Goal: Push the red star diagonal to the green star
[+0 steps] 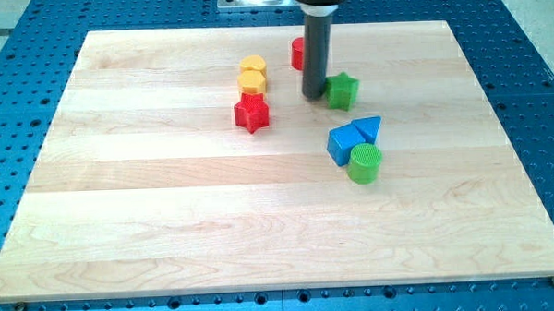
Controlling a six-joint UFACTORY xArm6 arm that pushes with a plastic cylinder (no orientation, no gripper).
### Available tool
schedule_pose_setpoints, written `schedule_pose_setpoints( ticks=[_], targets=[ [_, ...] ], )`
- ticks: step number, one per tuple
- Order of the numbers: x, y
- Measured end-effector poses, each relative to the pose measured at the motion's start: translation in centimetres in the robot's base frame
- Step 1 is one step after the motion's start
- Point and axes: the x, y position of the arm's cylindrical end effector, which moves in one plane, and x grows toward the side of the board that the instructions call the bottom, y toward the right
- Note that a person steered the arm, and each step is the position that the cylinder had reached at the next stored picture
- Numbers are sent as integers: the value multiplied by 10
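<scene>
The red star (251, 112) lies on the wooden board, left of centre toward the view's top. The green star (342, 90) lies to its right and slightly higher. My tip (314, 95) rests on the board just left of the green star, touching or nearly touching it, and well right of the red star. The rod rises from there to the view's top.
Two yellow blocks (252, 75) sit stacked in view just above the red star. A red block (297, 53) is partly hidden behind the rod. A blue cube (344, 145), a blue triangle (368, 128) and a green cylinder (363, 163) cluster below the green star.
</scene>
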Motion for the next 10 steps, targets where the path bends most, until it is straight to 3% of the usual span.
schedule_pose_setpoints(
  ticks=[2, 3, 4, 5, 6, 8, 9, 10],
  targets=[
    [-22, 2],
    [-72, -4],
    [-73, -3],
    [-84, 21],
    [-121, 34],
    [-107, -33],
    [-107, -30],
    [-119, 22]
  ],
)
